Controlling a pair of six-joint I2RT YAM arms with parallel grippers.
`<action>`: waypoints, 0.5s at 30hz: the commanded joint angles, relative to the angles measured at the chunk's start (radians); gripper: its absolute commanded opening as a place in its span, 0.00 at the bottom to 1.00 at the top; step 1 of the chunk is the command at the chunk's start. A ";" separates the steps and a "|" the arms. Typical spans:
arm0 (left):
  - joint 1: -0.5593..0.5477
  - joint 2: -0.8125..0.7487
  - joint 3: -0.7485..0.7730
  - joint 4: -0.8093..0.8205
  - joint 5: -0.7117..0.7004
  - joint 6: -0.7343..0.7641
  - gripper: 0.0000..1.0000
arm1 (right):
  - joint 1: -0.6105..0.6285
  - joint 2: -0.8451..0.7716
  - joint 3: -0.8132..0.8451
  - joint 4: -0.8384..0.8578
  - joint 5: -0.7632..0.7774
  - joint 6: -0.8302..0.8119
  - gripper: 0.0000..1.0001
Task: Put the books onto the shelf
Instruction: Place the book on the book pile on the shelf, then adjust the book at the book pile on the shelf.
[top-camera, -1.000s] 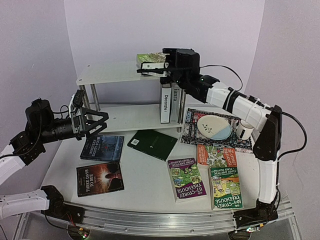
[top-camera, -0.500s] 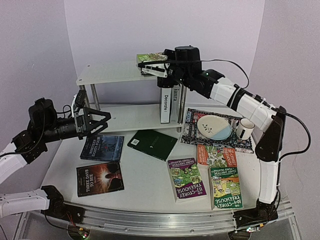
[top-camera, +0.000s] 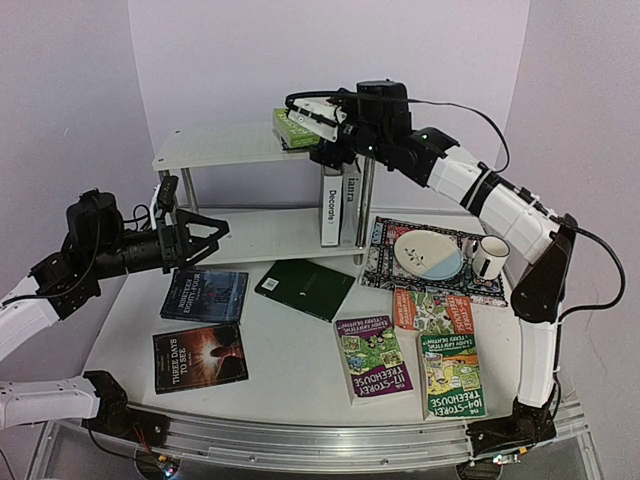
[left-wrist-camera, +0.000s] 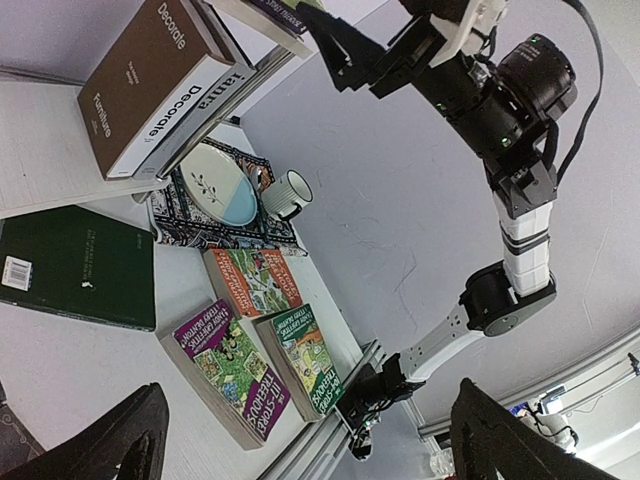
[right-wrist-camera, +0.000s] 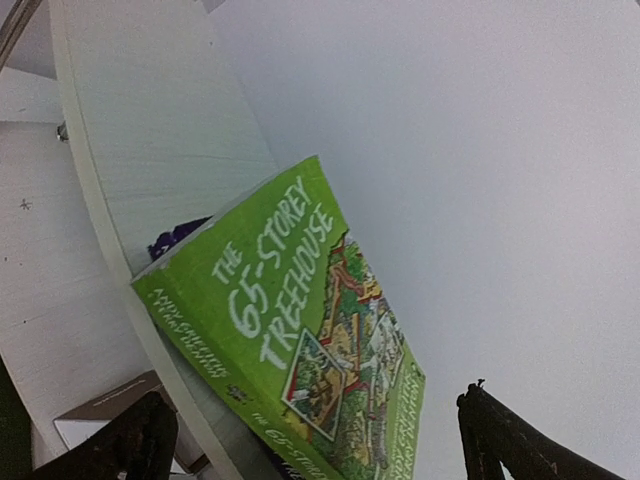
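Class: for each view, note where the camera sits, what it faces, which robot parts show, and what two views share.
Top external: above, behind the bases, facing the shelf; left arm and right arm show.
Left wrist: on the left arm, looking across the table; its fingers and the right arm show.
Right wrist: beside the top board, facing the green book; its fingers show.
Shared: top and left wrist both show the Decorate book.

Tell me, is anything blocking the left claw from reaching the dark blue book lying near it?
Nothing visible does. The left gripper hangs open in the air beside the dark blue book, which lies flat and uncovered on the table; only empty space shows between them.
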 joint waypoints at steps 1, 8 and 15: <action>0.002 -0.028 0.029 0.001 -0.003 0.010 0.99 | -0.005 0.035 0.086 0.039 -0.004 0.041 0.98; 0.002 -0.052 0.017 0.000 -0.011 0.010 0.99 | -0.004 0.082 0.128 0.039 -0.011 0.050 0.95; 0.003 -0.041 0.015 -0.001 -0.004 0.012 0.99 | -0.004 0.111 0.156 0.040 -0.011 0.057 0.88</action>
